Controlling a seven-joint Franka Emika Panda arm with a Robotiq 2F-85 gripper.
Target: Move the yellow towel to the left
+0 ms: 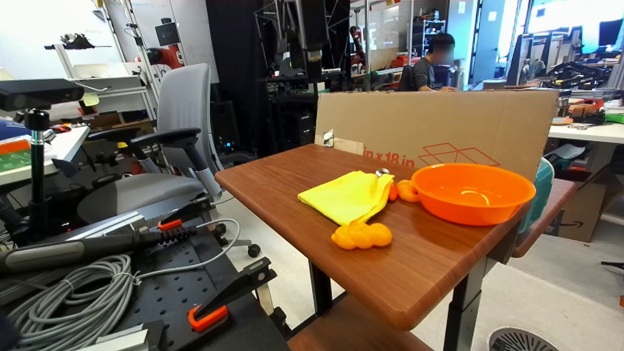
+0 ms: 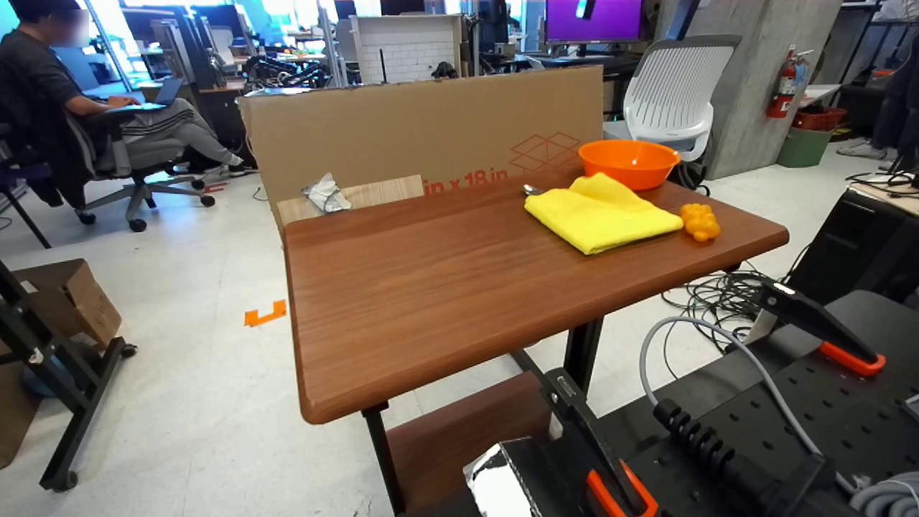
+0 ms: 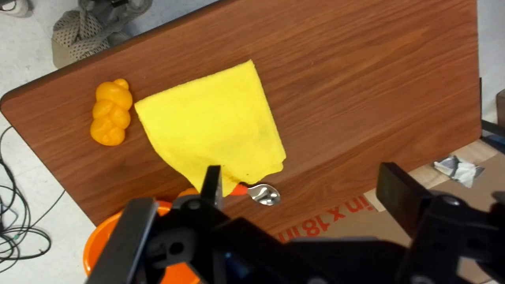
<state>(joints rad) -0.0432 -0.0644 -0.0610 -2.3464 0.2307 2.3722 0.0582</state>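
Note:
The yellow towel (image 3: 215, 126) lies flat and folded on the brown table, slightly rumpled at one edge. It shows in both exterior views (image 1: 348, 195) (image 2: 603, 212). A spoon (image 3: 266, 194) with an orange handle lies partly under the towel's edge; its metal bowl sticks out. My gripper (image 3: 302, 173) is open and empty, high above the table. In the wrist view, one finger overlaps the towel's edge and the other finger is over toward the cardboard. In an exterior view, a dark part that looks like my gripper (image 1: 312, 48) hangs at the top, well above the towel.
An orange bowl (image 1: 475, 195) (image 2: 628, 164) stands near the towel. A lumpy orange-yellow object (image 1: 361, 235) (image 3: 111, 112) lies beside the towel, near the table edge. Another orange object (image 1: 407, 190) sits by the bowl. A cardboard panel (image 2: 431, 136) stands along the table's (image 2: 402, 287) far side.

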